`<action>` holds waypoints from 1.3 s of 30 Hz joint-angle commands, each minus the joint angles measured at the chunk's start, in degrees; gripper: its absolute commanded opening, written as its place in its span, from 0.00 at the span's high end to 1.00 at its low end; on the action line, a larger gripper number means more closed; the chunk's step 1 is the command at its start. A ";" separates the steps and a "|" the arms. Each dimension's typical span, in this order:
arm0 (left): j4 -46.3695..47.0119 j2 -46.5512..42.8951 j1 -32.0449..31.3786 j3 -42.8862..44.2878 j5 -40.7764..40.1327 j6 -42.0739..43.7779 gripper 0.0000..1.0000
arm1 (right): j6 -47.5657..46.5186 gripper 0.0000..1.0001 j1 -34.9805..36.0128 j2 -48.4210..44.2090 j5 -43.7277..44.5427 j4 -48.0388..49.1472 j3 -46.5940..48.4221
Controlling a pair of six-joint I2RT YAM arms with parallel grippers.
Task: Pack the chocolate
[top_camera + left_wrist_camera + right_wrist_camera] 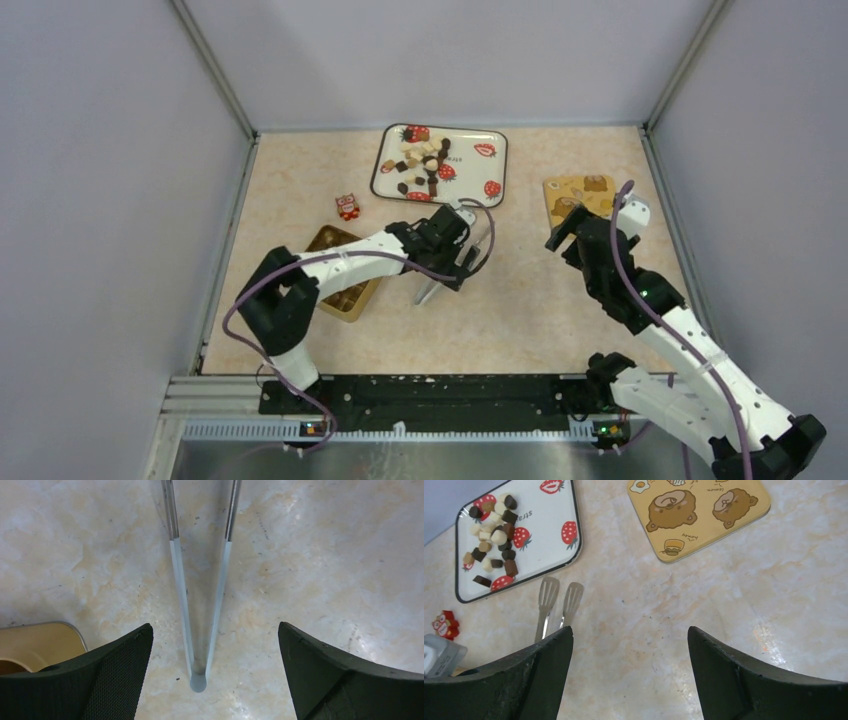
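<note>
Packing is judged to be at its start. The small dark brown, light brown and cream-white chocolate pieces (pixel 425 165) are all seen heaped on the white rectangular strawberry-printed tray (pixel 470 172) at the far side of the desk (pixel 520 290). The shallow golden box (pixel 327 238) is largely covered by the left arm, so its filling cannot be told.

Slim metal tongs (pixel 198 681) lie flat on the desk. They are straddled by the left end effector (pixel 215 626), whose jaws are spread wide and touch neither blade. The right end effector (pixel 630 630) is likewise spread and empty.

The yellow square bear-printed lid (pixel 699 515) lies well apart to the right. A small red figurine (pixel 347 207) stands between tray and box, near the likely carrying path.
</note>
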 commanded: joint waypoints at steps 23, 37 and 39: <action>12.47 14.59 4.26 2.08 8.02 6.63 0.29 | -5.26 0.19 -0.21 0.68 -1.39 1.17 -0.01; 8.34 9.06 4.26 1.95 9.24 6.81 0.72 | -5.30 0.20 -0.17 0.29 -1.09 1.49 0.49; 6.07 6.29 4.26 2.93 9.08 7.59 0.72 | -5.60 0.20 -0.16 0.18 -0.84 1.60 0.79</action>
